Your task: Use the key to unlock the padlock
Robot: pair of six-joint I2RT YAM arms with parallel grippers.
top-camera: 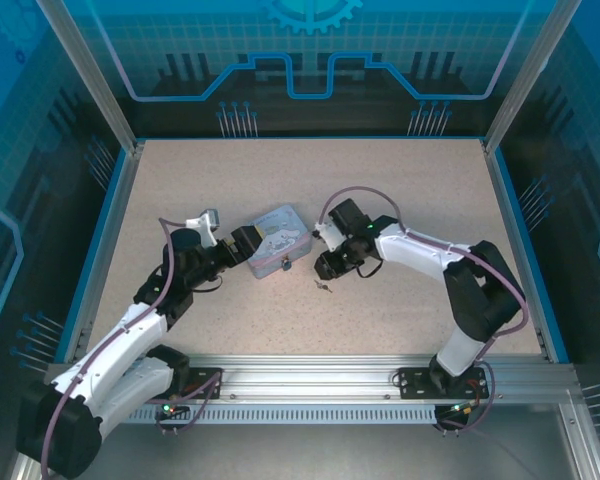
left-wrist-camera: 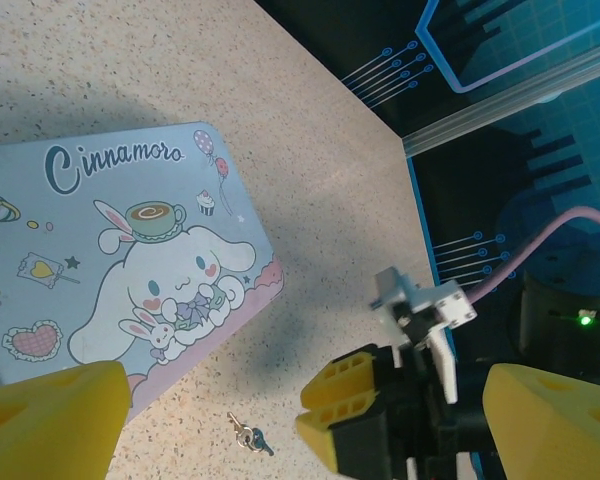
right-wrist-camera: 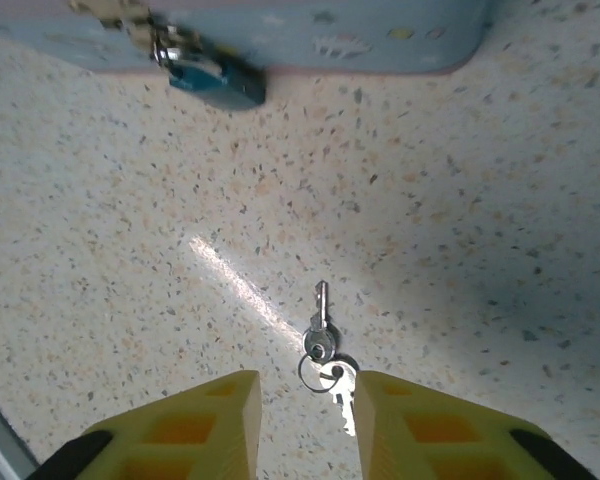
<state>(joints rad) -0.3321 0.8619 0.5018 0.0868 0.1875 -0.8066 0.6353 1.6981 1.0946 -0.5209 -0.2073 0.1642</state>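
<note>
The key is one of two small metal keys on a ring, lying flat on the speckled table. My right gripper stands open just over it, with the ring between its yellow fingertips and no finger touching it. The teal padlock hangs shut from the latch of the light-blue tin, a short way beyond the key. My left gripper is wide open and holds nothing. It hovers beside the tin's left end, looking across at the key and the right gripper.
The cartoon tin lies flat near the table's middle between both arms. Blue-lit enclosure walls and aluminium posts ring the table. Open speckled surface stretches behind the tin and toward the near rail.
</note>
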